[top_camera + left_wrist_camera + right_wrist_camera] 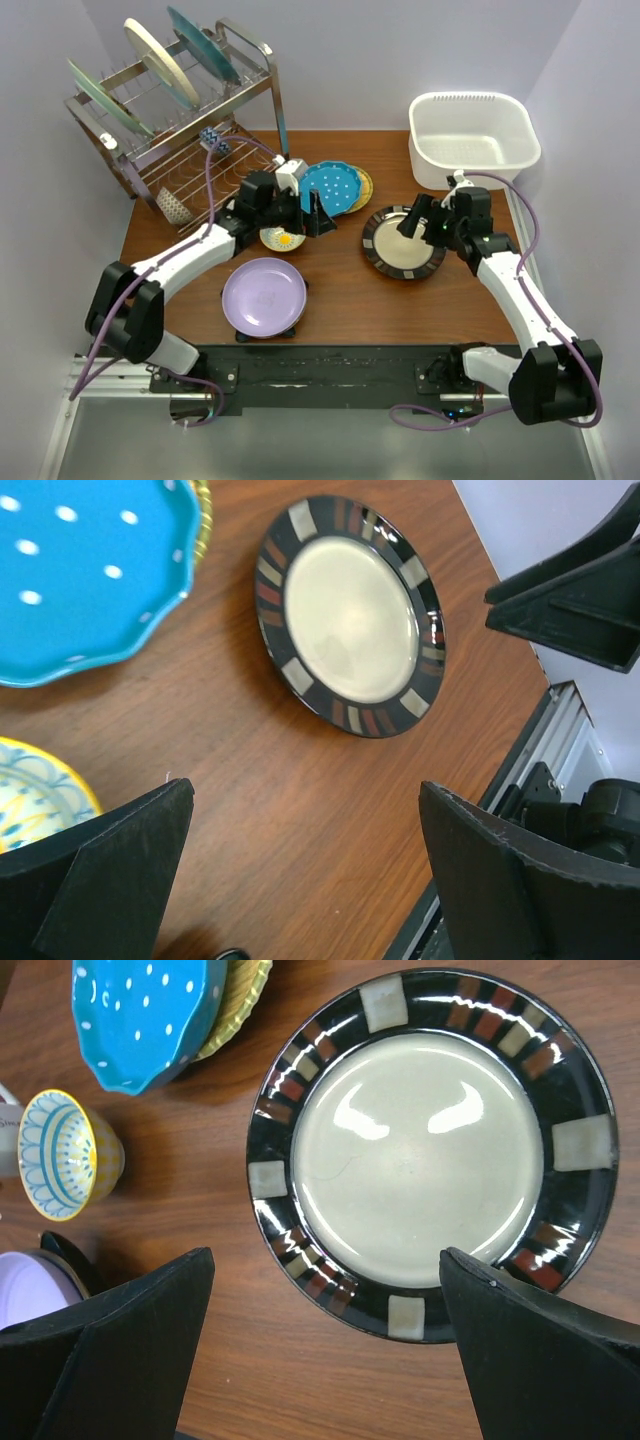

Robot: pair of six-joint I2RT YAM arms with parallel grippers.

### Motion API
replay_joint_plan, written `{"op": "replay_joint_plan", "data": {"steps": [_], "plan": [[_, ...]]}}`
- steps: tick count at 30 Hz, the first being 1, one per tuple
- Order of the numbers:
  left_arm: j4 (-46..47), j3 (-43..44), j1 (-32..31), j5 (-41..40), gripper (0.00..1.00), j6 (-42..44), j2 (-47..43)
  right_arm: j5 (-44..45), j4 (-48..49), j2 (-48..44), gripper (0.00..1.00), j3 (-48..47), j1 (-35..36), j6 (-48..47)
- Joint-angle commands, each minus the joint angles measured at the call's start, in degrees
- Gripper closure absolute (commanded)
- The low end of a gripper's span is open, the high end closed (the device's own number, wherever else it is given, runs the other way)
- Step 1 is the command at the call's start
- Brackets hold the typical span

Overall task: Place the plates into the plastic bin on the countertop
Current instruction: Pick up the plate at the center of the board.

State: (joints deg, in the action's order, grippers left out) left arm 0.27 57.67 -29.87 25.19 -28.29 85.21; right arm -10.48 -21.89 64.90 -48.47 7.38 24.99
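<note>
A dark-rimmed beige plate (403, 243) lies flat on the wood countertop (350, 300). My right gripper (418, 220) hovers open over its far edge; in the right wrist view the plate (430, 1150) lies just beyond the open, empty gripper (325, 1290). My left gripper (312, 215) is open and empty over bare wood (305, 810) beside the blue dotted plate (330, 187), which rests on a yellow-orange plate (363, 188). A lavender plate (264, 297) lies at the near left. The white plastic bin (473, 138) stands at the far right, nothing showing inside.
A metal wire dish rack (170, 130) at the far left holds a mint green plate (100, 95), a beige plate (160, 60) and a teal plate (200, 42) upright. A small bowl with a yellow centre (283, 238) sits under the left arm. Walls close in on three sides.
</note>
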Motion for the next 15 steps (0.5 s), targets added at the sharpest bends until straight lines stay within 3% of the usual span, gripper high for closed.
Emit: {"op": "replay_joint_plan", "data": {"steps": [1,15], "plan": [[3.8,3.8,-2.7,0.5,0.00,-2.6,2.3,-1.0,-0.1,-2.1,0.02,1.2,-1.3,1.1],[4.0,10.3,-8.4,-1.0,0.00,-7.8,13.7,-2.1,1.9,-0.5,0.09,6.8,-11.6,3.8]]}}
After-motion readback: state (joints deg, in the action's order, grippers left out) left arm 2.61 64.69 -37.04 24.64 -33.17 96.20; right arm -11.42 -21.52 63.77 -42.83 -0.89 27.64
